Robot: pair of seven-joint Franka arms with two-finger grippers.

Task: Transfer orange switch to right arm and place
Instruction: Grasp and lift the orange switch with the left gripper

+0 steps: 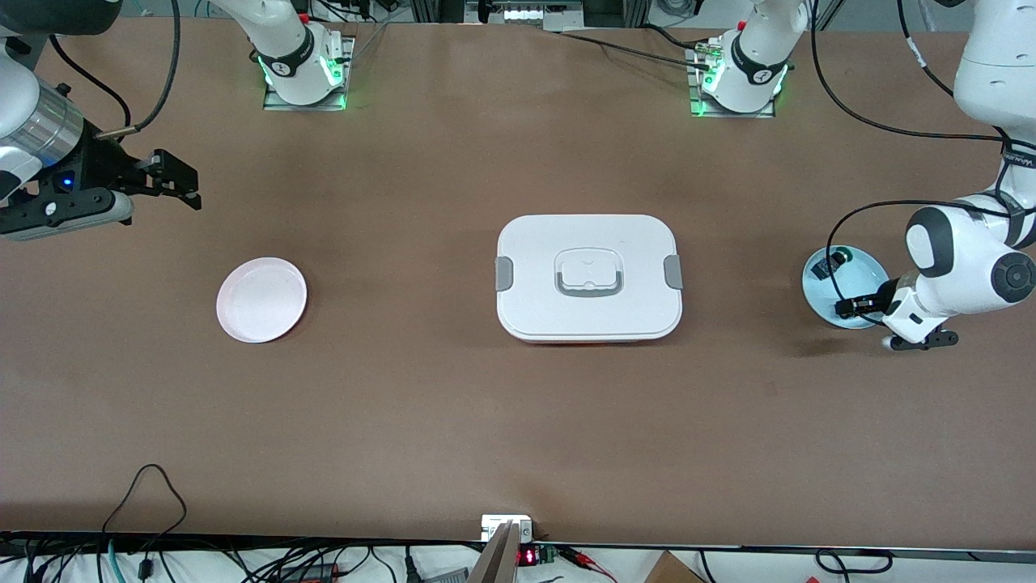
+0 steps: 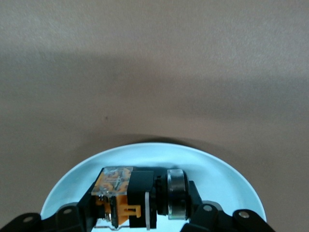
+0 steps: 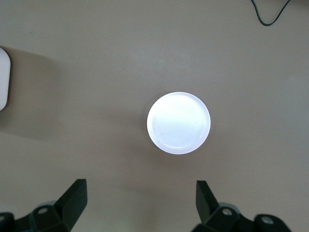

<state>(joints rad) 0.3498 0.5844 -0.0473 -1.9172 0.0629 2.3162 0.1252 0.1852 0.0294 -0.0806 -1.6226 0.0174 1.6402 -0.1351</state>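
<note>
Right now the left gripper [image 1: 850, 308] is down on the light blue plate [image 1: 817, 285] at the left arm's end of the table. Its fingers [image 2: 200, 210] are closed on the orange switch [image 2: 140, 198], which lies on that plate. In the left wrist view the switch shows an orange and clear block, a black middle and a shiny round ring at one end. A second small dark part with a green tip [image 1: 834, 261] also sits on the blue plate, farther from the front camera than the gripper.

The right gripper [image 1: 182, 182] waits up in the air over the bare table at the right arm's end, with its two black fingers [image 3: 72, 198] spread wide and nothing between them. The pink plate [image 1: 261, 300] lies on the table near it, closer to the front camera, and has nothing on it.

A white box with a lid [image 1: 588, 278] with grey clips and a grey handle sits in the middle of the table, between the two plates.

There is small dark writing on the left arm [image 1: 1021, 162], but it is too tiny to read.
</note>
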